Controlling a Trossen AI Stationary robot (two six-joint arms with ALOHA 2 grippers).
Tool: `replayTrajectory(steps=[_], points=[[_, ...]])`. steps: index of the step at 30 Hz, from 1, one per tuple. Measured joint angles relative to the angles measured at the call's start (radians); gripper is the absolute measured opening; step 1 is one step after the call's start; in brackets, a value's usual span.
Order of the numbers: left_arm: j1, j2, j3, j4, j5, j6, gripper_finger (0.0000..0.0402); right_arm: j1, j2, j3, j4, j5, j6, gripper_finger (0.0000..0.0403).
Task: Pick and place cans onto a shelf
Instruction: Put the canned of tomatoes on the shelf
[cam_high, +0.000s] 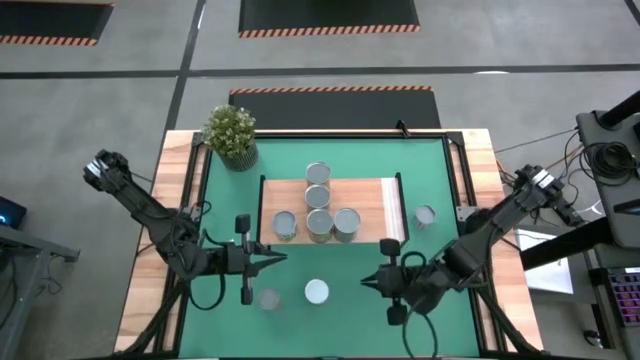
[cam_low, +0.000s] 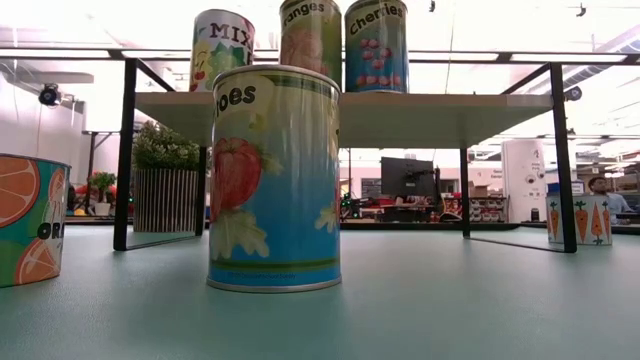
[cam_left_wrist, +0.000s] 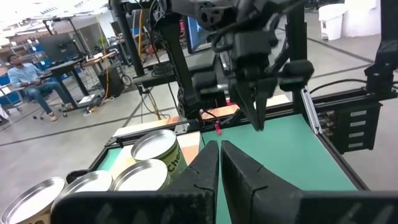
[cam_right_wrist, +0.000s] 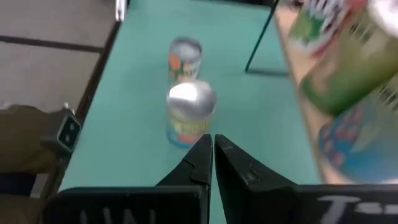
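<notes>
Tomatoes can (cam_low: 273, 180), orange can (cam_low: 30, 220) and carrot can (cam_low: 579, 218) wait on the desk; five cans fill the shelf (cam_high: 370, 195). Left gripper (cam_high: 275, 258) and right gripper (cam_high: 370, 281) hover clenched, empty.

Two dark, jointed arms, left (cam_high: 150, 210) and right (cam_high: 500, 225), of matte black segments with black cables looped along them. Each gripper, left (cam_high: 277, 258) and right (cam_high: 368, 281), bears two tapered black fingers.
</notes>
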Motion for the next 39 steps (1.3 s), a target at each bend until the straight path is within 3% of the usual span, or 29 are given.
replayTrajectory(steps=[12, 22, 31, 39], points=[[0.0, 0.098, 0.005, 0.009, 0.001, 0.0, 0.0, 0.091, 0.179, -0.082, 0.146, 0.02, 0.162, 0.0009], [-0.017, 0.263, 0.122, -0.023, 0.053, -0.072, 0.0, 0.149, 0.317, -0.086, 0.305, 0.083, 0.164, 0.0009], [-0.033, 0.426, 0.163, -0.371, 0.083, -0.46, 0.0, 0.142, 0.331, -0.088, 0.311, 0.161, 0.144, 0.0009], [-0.034, 0.551, 0.174, -0.48, 0.089, -0.643, 0.0, 0.118, 0.331, -0.088, 0.307, 0.176, 0.143, 0.0009]])
